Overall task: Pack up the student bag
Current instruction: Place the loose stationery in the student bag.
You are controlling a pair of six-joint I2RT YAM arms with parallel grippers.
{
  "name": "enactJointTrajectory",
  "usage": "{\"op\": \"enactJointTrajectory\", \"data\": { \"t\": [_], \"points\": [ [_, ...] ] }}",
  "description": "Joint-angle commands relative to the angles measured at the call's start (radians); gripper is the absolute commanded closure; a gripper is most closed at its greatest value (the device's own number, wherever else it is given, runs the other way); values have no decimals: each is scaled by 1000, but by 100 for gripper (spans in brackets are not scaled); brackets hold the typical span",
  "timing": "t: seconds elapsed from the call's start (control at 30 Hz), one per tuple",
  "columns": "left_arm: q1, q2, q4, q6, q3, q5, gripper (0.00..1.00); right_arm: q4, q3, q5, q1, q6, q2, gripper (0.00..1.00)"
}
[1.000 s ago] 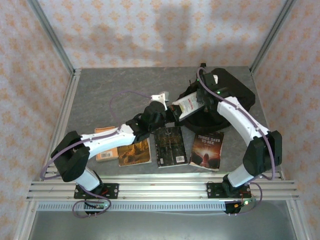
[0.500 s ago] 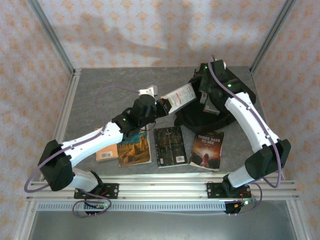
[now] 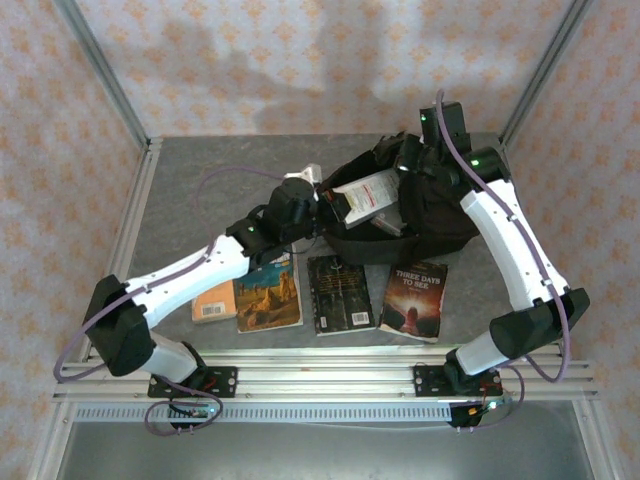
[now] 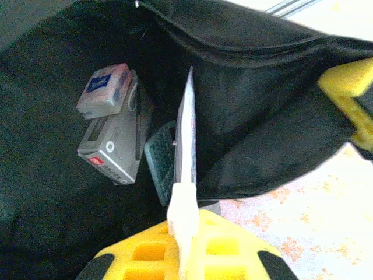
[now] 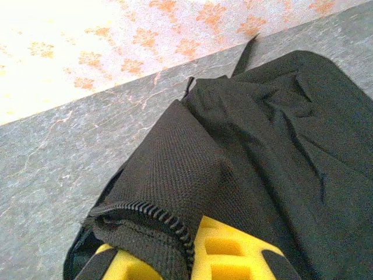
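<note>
The student bag, black and soft, lies at the back right with its mouth held open. My right gripper is shut on the zip edge of the bag's rim and holds it up; the fabric is pinched between the yellow fingers. My left gripper is shut on a white book, seen edge-on in the left wrist view, its far end inside the bag's mouth. A grey box, a blue-and-white pack and a dark green item lie inside the bag.
Several books lie in a row near the front edge: an orange one, a desert-cover one, a black one and "Three Days to See". Metal posts and patterned walls border the grey table.
My right gripper shut on the bag's rim and lifted it back, opening the mouth. My left gripper rose a little, and the bag's mouth shifted left around the white book's far end.
</note>
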Motion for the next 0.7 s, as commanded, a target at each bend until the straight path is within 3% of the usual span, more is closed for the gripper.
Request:
{"op": "enactJointTrajectory", "data": {
  "t": [0.0,0.2,0.53,0.57,0.67],
  "points": [
    [5,53,13,-41,40,35,100,114,9,-92,0,83,-32,100],
    [3,221,235,-148,58,145,100,201,-50,-190,1,172,-42,100],
    [-9,646,455,-277,320,255,100,306,-166,-249,0,258,-48,100],
    [-11,677,443,-277,354,258,95,308,-170,-253,1,263,-44,100],
    [-11,728,390,-267,428,275,60,302,-171,-239,0,261,-38,100]
  ]
}}
